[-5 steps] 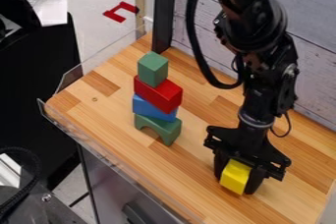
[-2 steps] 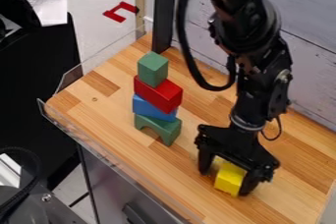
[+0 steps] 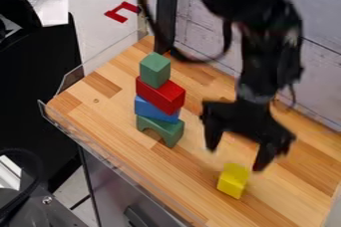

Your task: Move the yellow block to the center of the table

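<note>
The wooden table is the biggest thing here, running from the upper left of the frame down to the lower right. Behind it, a wall of pale boards takes up the upper right. A dark cabinet stands along the left side. The black robot arm comes in from the top edge, right of centre, with a black cable looping down on its left. A black post rises at the top, behind the table's far corner.

The gripper hangs in the lower right part of the frame, its two fingers spread wide, with nothing pinched between them. Left of it, near the middle of the frame, is a stack of four blocks: a green arch at the bottom, a blue block on that, a red block set askew above, and a green cube on top.

The yellow block sits on the table in the lower right of the frame, below the gripper; the fingers look to be just clear of it, though the blur there makes that hard to swear to. A small red bracket-shaped piece shows toward the upper left, beyond the table.
</note>
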